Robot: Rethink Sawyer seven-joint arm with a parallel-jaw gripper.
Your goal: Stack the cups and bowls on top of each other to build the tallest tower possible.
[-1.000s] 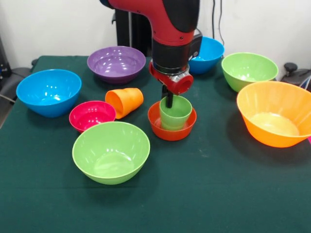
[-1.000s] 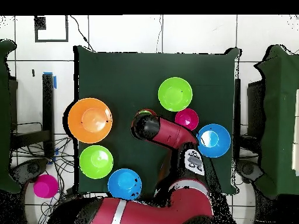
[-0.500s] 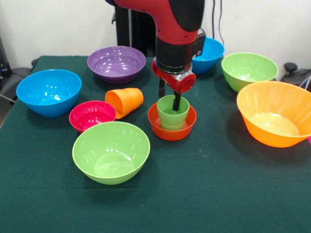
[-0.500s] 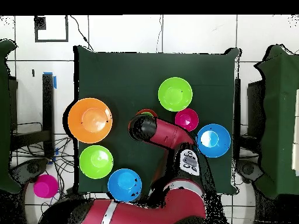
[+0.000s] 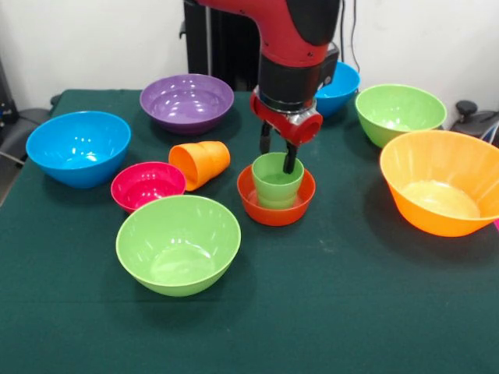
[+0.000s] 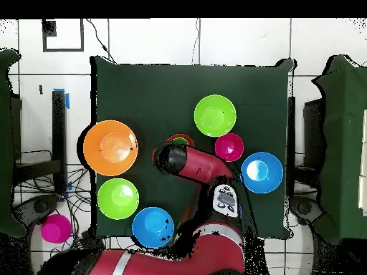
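Green cloth table (image 5: 351,312) carries the whole set; red arm (image 5: 300,47) comes down over its middle; in the overhead view the arm (image 6: 197,163) covers most of the centre. Large orange bowl (image 5: 440,183) sits at the right edge in the front view, upright; near green bowl (image 5: 178,243) lies at the front, left of centre; left blue bowl (image 5: 78,146) sits at the left edge; purple bowl (image 5: 187,101) is behind, towards the back; far green bowl (image 5: 400,113) is at the back right; far blue bowl (image 5: 339,86) is partly hidden behind the arm. Magenta bowl (image 5: 146,185) is just beside the near green bowl's far rim; orange-red bowl (image 5: 276,196) sits mid-table, upright. Orange cup (image 5: 200,163) lies on its side, touching or nearly touching the magenta bowl. Green cup (image 5: 277,179) stands upright inside the orange-red bowl. Gripper (image 5: 279,156) hangs just above the green cup's rim, fingers (image 5: 290,160) spread apart, one at each side of the rim, gripping nothing.
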